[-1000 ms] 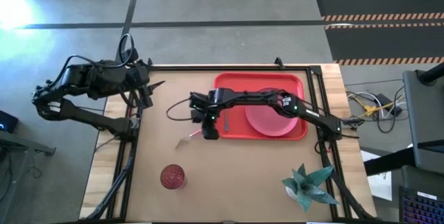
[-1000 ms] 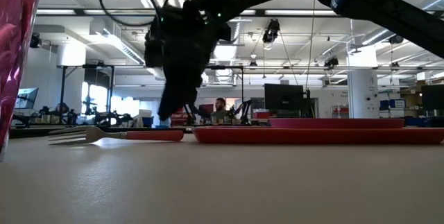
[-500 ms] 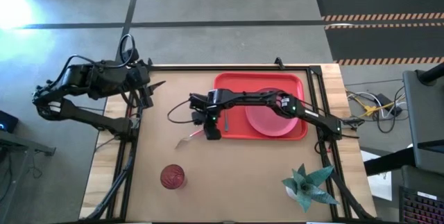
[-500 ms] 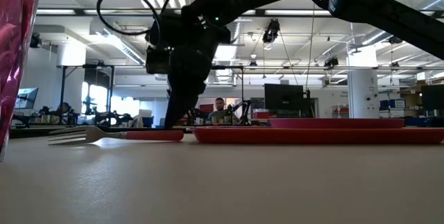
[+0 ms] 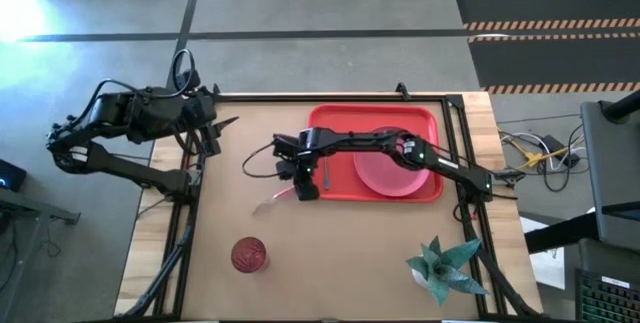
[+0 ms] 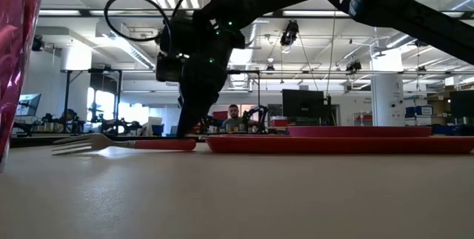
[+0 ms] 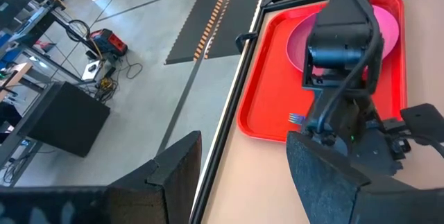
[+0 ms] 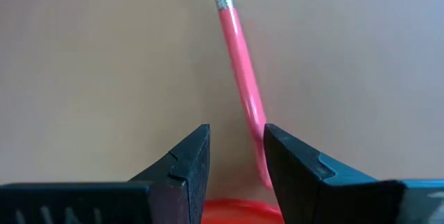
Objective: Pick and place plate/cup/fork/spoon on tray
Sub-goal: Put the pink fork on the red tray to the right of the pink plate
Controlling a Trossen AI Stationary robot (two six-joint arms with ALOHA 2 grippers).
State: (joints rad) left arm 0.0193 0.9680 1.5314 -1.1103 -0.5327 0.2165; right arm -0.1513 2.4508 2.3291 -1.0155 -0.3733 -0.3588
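The fork (image 5: 274,200) lies flat on the table just left of the tray (image 5: 340,120), its red-pink handle (image 8: 239,71) pointing at the tray. My right gripper (image 5: 305,189) is down at table height (image 6: 185,129), open, its fingers on either side of the handle's free end. The plate (image 5: 388,174) and a dark-handled fork (image 5: 328,174) lie in the tray. The cup (image 5: 248,255) stands upright near the front left. My left gripper (image 5: 228,123) is open and empty at the table's far left. My right gripper comes from above, pointing down, with the fork handle's free end (image 8: 259,137) in the gap close against one finger (image 8: 291,175). I cannot tell whether that finger touches it. The fork lies flat on the table.
A green paper plant (image 5: 445,266) stands at the front right. The tray's left rim (image 8: 232,218) is right beside my right gripper. Bare tabletop lies between the fork and the cup. A person sits far off in the room behind the table (image 6: 235,117).
My right gripper has come down a little and shifted slightly toward the tray, onto the fork handle's free end. The fork has stayed where it was.
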